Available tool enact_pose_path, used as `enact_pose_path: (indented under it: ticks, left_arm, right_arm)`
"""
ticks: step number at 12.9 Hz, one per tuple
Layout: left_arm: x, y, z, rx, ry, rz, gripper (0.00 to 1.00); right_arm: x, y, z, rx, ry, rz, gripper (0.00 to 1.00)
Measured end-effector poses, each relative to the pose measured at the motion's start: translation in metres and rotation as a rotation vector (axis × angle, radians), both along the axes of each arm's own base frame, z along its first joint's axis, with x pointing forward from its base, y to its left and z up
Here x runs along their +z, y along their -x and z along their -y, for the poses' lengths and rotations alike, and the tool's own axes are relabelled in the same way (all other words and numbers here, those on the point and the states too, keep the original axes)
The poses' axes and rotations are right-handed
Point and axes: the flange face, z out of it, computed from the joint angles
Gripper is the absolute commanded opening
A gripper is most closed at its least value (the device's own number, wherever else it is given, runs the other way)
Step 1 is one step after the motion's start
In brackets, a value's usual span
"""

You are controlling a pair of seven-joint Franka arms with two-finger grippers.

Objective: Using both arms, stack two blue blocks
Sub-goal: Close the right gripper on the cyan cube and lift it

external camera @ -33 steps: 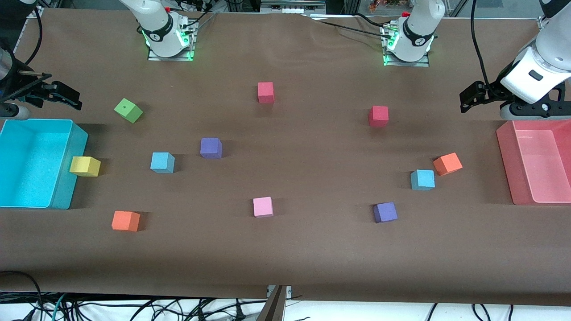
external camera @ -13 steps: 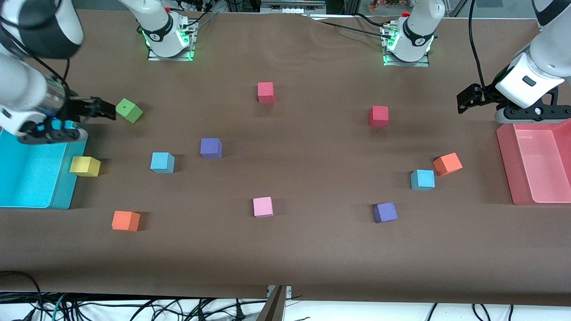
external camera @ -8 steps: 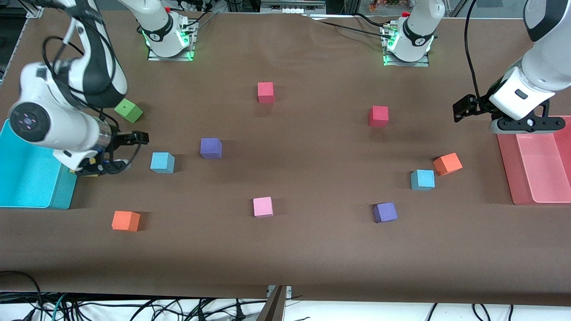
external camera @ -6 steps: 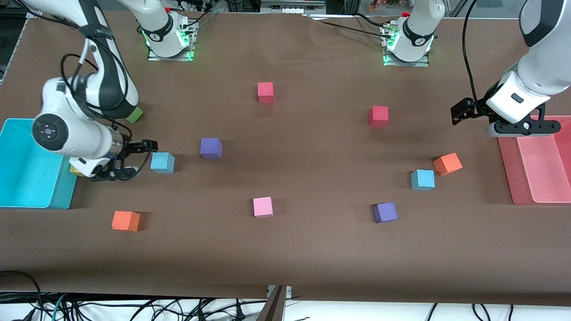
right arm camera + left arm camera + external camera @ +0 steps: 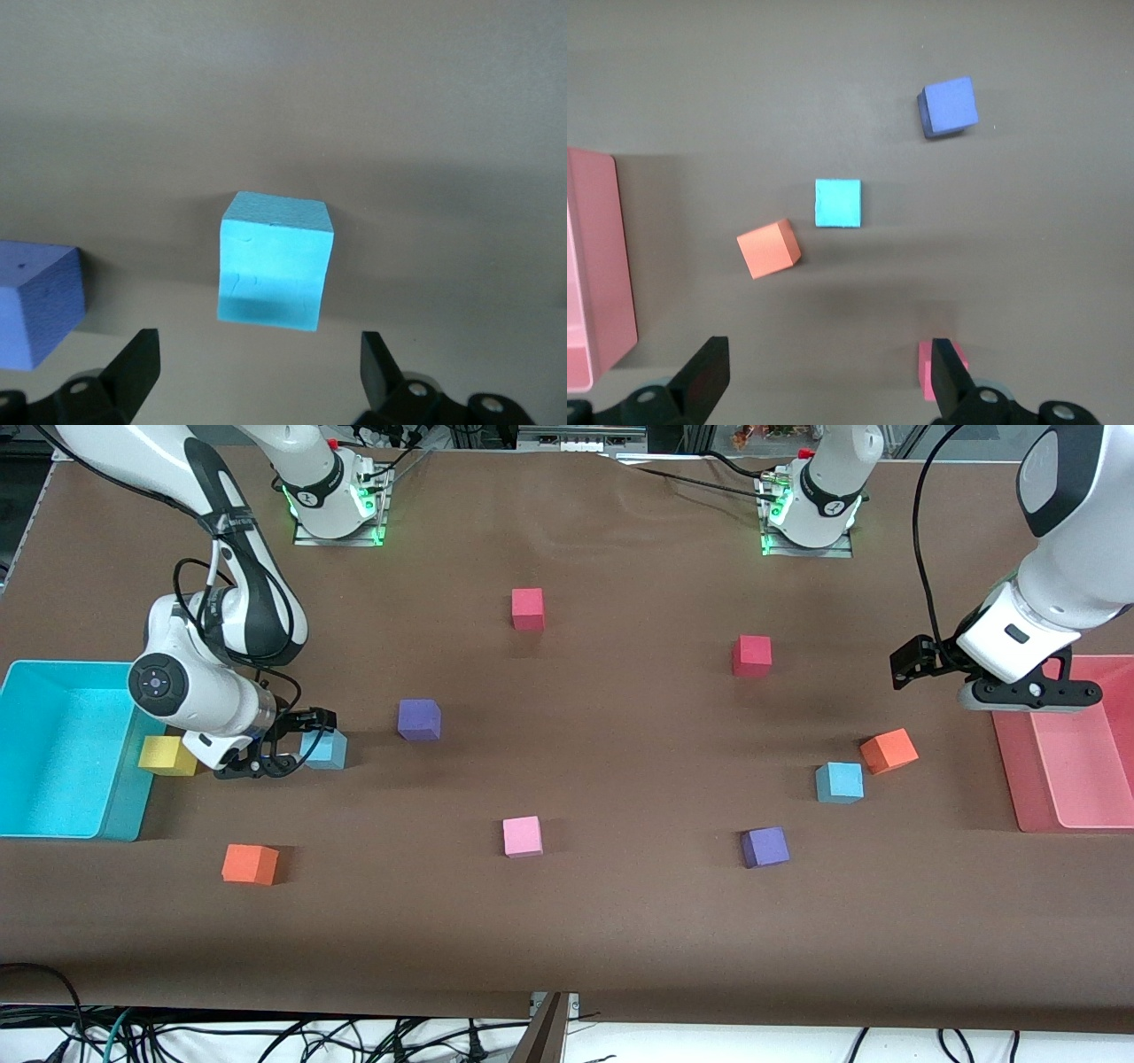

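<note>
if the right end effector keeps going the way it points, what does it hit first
Most likely the light-blue foam cube, centred ahead of the open right end effector; how far off it is stays unclear.

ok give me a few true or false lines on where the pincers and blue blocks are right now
1. The right pincer is open, right beside a blue block. True.
2. The left pincer holds the other blue block. False: it is open and empty, in the air near the pink bin.
3. The two blue blocks are already stacked. False: both sit apart on the table, one toward each arm's end.
4. An orange block lies beside the blue block at the left arm's end. True.
5. A yellow block sits inside the cyan bin. False: it rests on the table against the bin's outer wall.
</note>
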Motion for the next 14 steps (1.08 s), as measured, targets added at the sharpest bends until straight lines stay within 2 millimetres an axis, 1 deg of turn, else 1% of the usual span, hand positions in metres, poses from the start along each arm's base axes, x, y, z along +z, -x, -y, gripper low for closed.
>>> enact_pose_path:
  ticks: [3,4,7,8,9,11,12,14]
  left_arm:
    - [-0.016,-0.005,-0.014,0.002,0.025,-0.007,1.0]
    - [-0.018,-0.006,-0.016,0.005,0.031,-0.01,1.0]
    - [-0.017,-0.002,-0.016,0.011,0.032,-0.032,1.0]
    - [-0.013,0.002,-0.016,0.016,0.03,-0.043,1.0]
    - [-0.006,0.007,-0.014,0.021,0.028,-0.052,1.0]
    - [0.009,0.018,-0.009,0.034,0.023,-0.069,1.0]
    - [0.017,0.023,-0.009,0.038,0.021,-0.081,1.0]
    - [0.028,0.027,-0.013,0.046,0.02,-0.088,1.0]
  right_arm:
    - [-0.02,-0.001,0.0,-0.001,0.001,0.002,1.0]
    - [-0.025,-0.001,0.0,-0.001,0.002,-0.001,1.0]
    - [-0.034,-0.001,0.0,-0.001,0.003,-0.004,1.0]
    - [-0.039,-0.001,0.0,-0.001,0.003,-0.004,1.0]
    - [-0.045,-0.001,0.0,-0.001,0.004,-0.009,0.96]
    - [-0.054,0.0,0.0,-0.001,0.005,-0.015,0.26]
    - [-0.055,0.0,0.0,-0.001,0.005,-0.017,0.0]
    - [-0.055,0.0,-0.002,0.003,0.005,-0.017,0.0]
